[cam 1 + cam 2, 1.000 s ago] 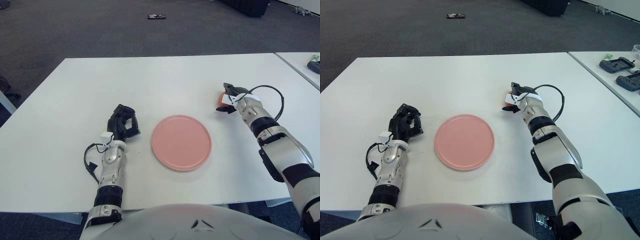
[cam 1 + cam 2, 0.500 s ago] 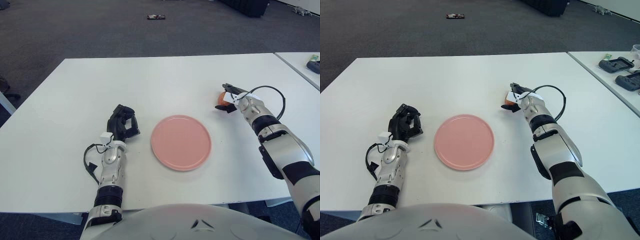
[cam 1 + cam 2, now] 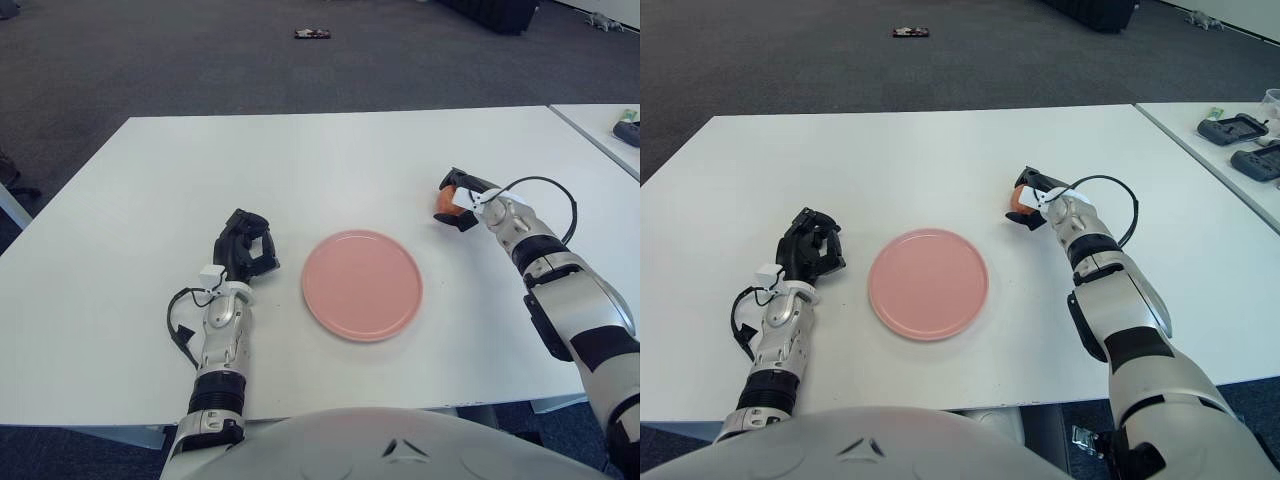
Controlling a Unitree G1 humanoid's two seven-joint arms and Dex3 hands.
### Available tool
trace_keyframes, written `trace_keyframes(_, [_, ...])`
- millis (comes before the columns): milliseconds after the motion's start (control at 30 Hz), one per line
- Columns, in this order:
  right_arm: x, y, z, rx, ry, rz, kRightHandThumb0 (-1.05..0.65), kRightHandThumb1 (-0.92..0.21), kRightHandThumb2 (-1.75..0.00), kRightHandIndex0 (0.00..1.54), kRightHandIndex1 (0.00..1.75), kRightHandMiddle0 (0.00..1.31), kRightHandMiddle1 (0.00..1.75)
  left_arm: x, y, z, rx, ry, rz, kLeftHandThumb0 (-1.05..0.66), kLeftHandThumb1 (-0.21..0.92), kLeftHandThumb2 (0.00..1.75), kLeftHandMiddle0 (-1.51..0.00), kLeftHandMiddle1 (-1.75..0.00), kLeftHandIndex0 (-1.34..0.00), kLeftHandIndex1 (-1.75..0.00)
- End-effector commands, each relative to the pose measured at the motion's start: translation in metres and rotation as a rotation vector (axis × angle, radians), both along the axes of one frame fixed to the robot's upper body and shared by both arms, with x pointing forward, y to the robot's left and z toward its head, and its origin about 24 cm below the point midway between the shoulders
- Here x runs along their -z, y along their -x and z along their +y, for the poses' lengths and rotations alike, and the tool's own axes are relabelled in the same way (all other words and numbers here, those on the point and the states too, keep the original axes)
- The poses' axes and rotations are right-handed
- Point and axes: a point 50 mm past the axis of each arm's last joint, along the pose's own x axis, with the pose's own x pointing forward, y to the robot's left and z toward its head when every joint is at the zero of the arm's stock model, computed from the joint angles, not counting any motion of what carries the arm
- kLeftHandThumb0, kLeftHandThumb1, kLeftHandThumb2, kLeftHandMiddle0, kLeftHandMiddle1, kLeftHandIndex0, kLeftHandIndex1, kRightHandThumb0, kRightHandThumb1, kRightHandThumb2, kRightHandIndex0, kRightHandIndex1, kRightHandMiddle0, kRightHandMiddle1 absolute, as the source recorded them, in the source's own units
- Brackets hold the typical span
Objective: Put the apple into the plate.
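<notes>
A small orange-red apple [image 3: 444,199] sits on the white table [image 3: 300,170], right of the round pink plate [image 3: 362,284], which holds nothing. My right hand [image 3: 455,203] is at the apple, its black fingers curled over the top and under the near side, closing around it. The apple stays apart from the plate, about a hand's width from its right rim. My left hand [image 3: 246,251] shows left of the plate with its fingers curled and holding nothing.
A second white table stands at the far right with black devices [image 3: 1240,128] on it. A small dark object [image 3: 313,34] lies on the grey carpet beyond the table. A black cable [image 3: 555,195] loops by my right wrist.
My right hand's fingers spread apart over the apple half a second ago, and now they are closing around it. The hand shifted slightly right. The left hand has not moved.
</notes>
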Motion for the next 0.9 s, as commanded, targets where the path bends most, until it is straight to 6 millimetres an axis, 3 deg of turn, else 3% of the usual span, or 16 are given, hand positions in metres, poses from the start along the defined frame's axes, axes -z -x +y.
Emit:
trace_keyframes(0, [0.011, 0.007, 0.0, -0.003, 0.002, 0.027, -0.5, -0.34, -1.26, 0.43, 1.7, 0.51, 1.74, 0.022, 0.017, 0.002, -0.014, 0.021, 0.121, -0.52, 0.23, 1.43, -1.2, -1.75, -0.68, -1.75])
trace_keyframes(33, [0.008, 0.005, 0.001, -0.014, 0.008, -0.001, -0.49, -0.33, -1.29, 0.5, 1.72, 0.55, 1.74, 0.022, 0.017, 0.002, -0.015, 0.022, 0.122, -0.52, 0.23, 1.43, -1.2, -1.75, -0.68, -1.75])
trace_keyframes(67, [0.006, 0.004, 0.002, -0.021, 0.011, -0.021, -0.32, -0.22, -1.41, 0.63, 1.69, 0.57, 1.74, 0.022, 0.017, 0.002, -0.015, 0.022, 0.123, -0.52, 0.23, 1.43, -1.2, -1.75, -0.68, -1.75])
trace_keyframes(133, [0.005, 0.005, 0.002, -0.02, 0.015, -0.052, -0.17, -0.12, -1.52, 0.74, 1.67, 0.59, 1.75, 0.022, 0.017, 0.002, -0.016, 0.022, 0.125, -0.52, 0.23, 1.43, -1.19, -1.75, -0.68, -1.75])
trace_keyframes(267, [0.005, 0.005, 0.003, 0.016, -0.015, -0.116, -0.04, 0.04, -1.7, 0.89, 1.68, 0.66, 1.75, 0.022, 0.017, 0.003, -0.017, 0.015, 0.126, -0.52, 0.23, 1.43, -1.19, -1.75, -0.68, -1.75])
trace_keyframes(867, [-0.012, 0.007, 0.004, 0.086, -0.253, -0.331, 0.0, 0.11, -1.75, 0.99, 1.59, 0.7, 1.75, 0.021, 0.016, 0.003, -0.018, 0.014, 0.126, -0.51, 0.24, 1.42, -1.18, -1.75, -0.68, -1.75])
